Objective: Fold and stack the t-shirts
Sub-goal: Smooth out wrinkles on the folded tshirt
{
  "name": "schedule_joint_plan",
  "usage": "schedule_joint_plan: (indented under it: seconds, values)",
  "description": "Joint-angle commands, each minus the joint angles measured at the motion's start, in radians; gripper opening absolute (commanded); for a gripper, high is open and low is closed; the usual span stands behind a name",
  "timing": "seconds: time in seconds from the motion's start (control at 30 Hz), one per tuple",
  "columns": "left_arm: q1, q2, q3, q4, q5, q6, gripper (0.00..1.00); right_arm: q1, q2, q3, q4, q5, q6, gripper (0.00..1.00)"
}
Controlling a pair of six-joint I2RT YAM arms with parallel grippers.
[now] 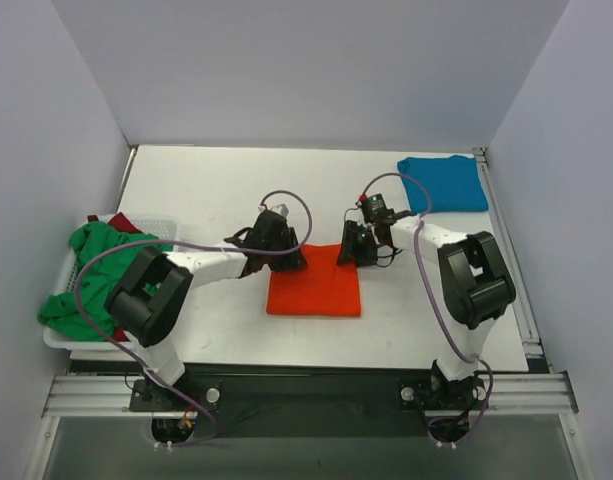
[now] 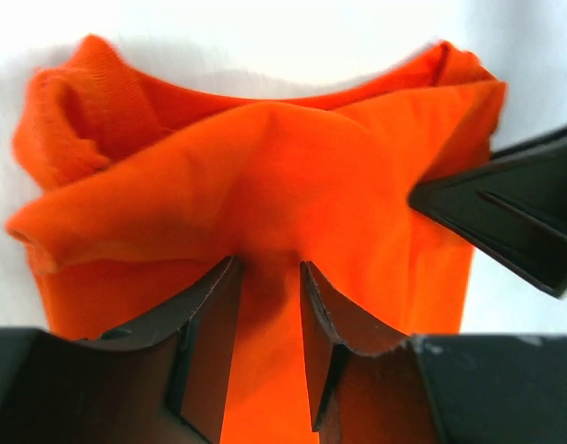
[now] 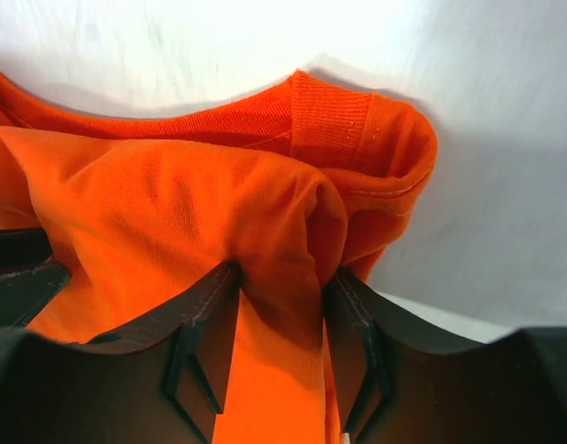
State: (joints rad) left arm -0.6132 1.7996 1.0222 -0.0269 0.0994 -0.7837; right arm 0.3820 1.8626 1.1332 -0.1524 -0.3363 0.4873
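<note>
Centrally in the top view, the orange-red t-shirt [image 1: 314,285] lies folded into a rough square on the white table [image 1: 206,190], just below the middle of the frame. Both arms reach in to its upper edge. The left gripper [image 1: 276,255] sits on the upper left corner of the shirt and the right gripper [image 1: 354,250] on the upper right corner, the two well apart with bare cloth between them.

Seen from the left wrist, the jaws stand narrowed, not wide, with a strip of orange cloth running between the two dark fingers [image 2: 209,342]; the fabric beyond the tips is humped up into a loose ridge. They do not have hold of the shirt's edge. One finger of the other gripper shows at the right of that frame, pressing on the same cloth.

From the right wrist, the jaws are likewise part closed, and a raised fold of the shirt is pinched between the fingers [image 3: 204,342], filling the gap. The ribbed collar curls just beyond the tips.

Folded flat, the teal blue t-shirt [image 1: 444,183] rests in the upper right of the top view. At the left edge, the green t-shirt [image 1: 96,270] is heaped over a white basket [image 1: 58,338], with a bit of the dark red t-shirt [image 1: 128,222] showing behind it
</note>
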Motion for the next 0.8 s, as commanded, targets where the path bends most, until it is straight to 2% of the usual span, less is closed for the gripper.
schedule_joint_plan:
  seconds: [0.0, 0.2, 0.33, 0.6, 0.77]
  values:
    - [-0.04, -0.165, -0.083, 0.013, -0.067, -0.026, 0.42, 0.024, -0.083, -0.088, -0.047, 0.036, -0.02, 0.43]
    - [-0.022, -0.315, -0.059, -0.151, -0.185, 0.024, 0.43, 0.029, -0.246, -0.127, -0.091, 0.068, -0.009, 0.46]
    - [-0.017, -0.327, -0.028, -0.235, -0.242, 0.055, 0.43, 0.028, -0.25, -0.098, -0.125, 0.112, -0.004, 0.45]
    - [0.009, -0.224, 0.053, -0.306, -0.262, 0.13, 0.49, 0.031, -0.142, -0.017, -0.134, 0.164, -0.001, 0.37]
    - [0.02, -0.148, 0.099, -0.304, -0.247, 0.152, 0.5, 0.031, -0.089, 0.039, -0.133, 0.175, -0.003, 0.36]
